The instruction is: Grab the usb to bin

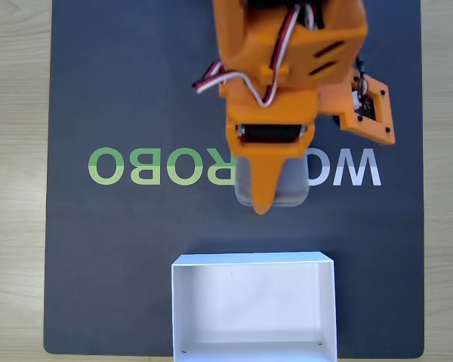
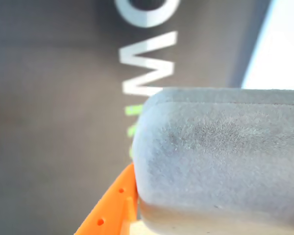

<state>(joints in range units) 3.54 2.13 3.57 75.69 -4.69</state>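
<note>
The usb (image 1: 293, 185), a small grey felt-like box, is held in the air over the dark mat's lettering just above the bin in the fixed view, mostly covered by my orange gripper (image 1: 263, 197). One orange finger lies across its middle and the tip reaches past its lower edge. In the wrist view the usb (image 2: 220, 161) looms very close, and an orange finger (image 2: 112, 205) presses against its lower left side. The other finger is hidden. The gripper looks shut on the usb. The bin (image 1: 253, 309), a white open-top box, stands at the mat's bottom edge; its white corner (image 2: 284, 44) shows in the wrist view.
A dark mat (image 1: 121, 249) with "WOWROBO" lettering covers the light wooden table (image 1: 15, 188). The orange arm with red and white wires (image 1: 287, 45) comes in from the top. A narrow strip of mat separates the usb from the bin's rim.
</note>
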